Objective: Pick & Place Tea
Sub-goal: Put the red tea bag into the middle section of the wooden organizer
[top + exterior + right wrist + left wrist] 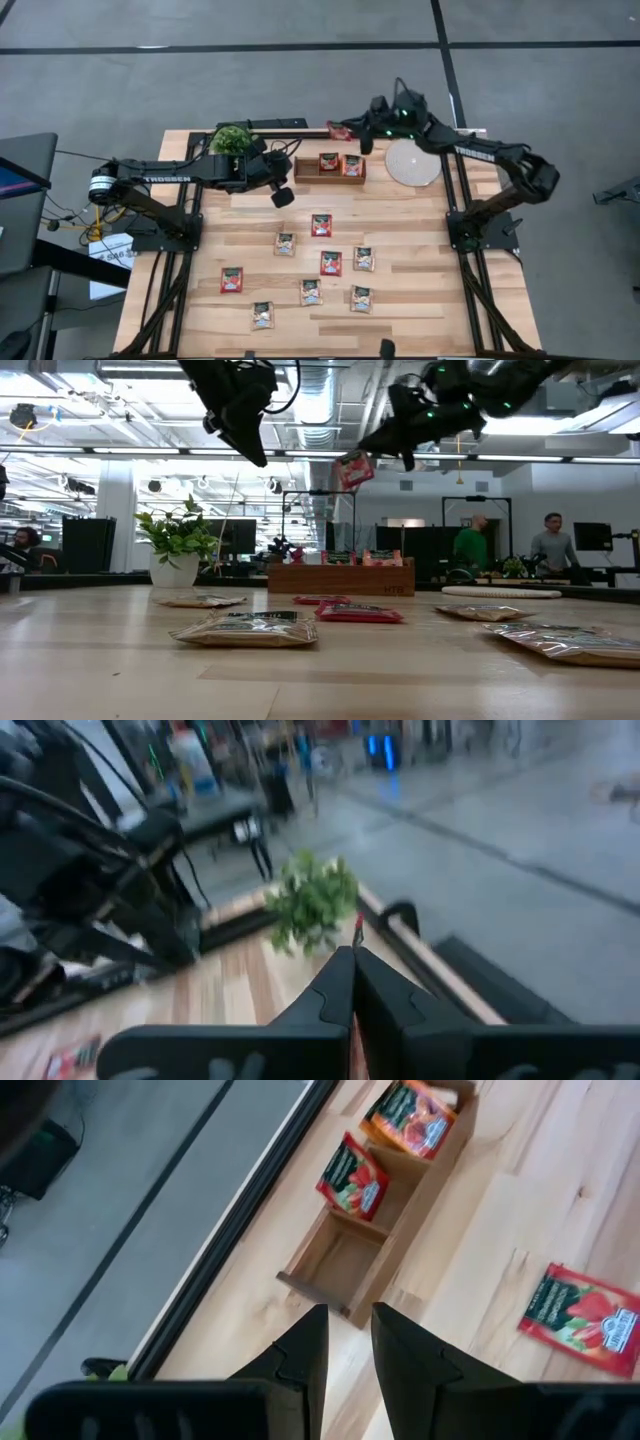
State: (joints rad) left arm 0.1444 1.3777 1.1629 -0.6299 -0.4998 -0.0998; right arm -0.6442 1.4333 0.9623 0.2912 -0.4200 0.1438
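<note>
While carried high above the far edge of the table, just behind the wooden compartment tray [330,168], hangs pinched as a red tea sachet [342,130] in the right gripper [352,132], jaws clenched on its edge so that it dangles free for lowering into a slot. Shows in the low view as a red packet [354,470] swinging below the dark fingers, well above the tray [340,577]. Looks, as a judgement, like the carry-to-tray step, with the drop not yet made.

Already hold sachets, two of the tray's compartments: a red one [352,1175] and an orange one [410,1117], propped upright; stands empty, the end compartment nearest the left gripper [348,1342].

Hovers just beside the tray's left end, the left gripper [283,195], fingers slightly parted and grasping nothing.

Lie flat and scattered on the near side of the tray, eight more sachets, among them a red one [321,224] closest to the tray. Beside the tray's right end rests a round pale disc [413,163]; beyond its left end, a small potted plant [231,139].
</note>
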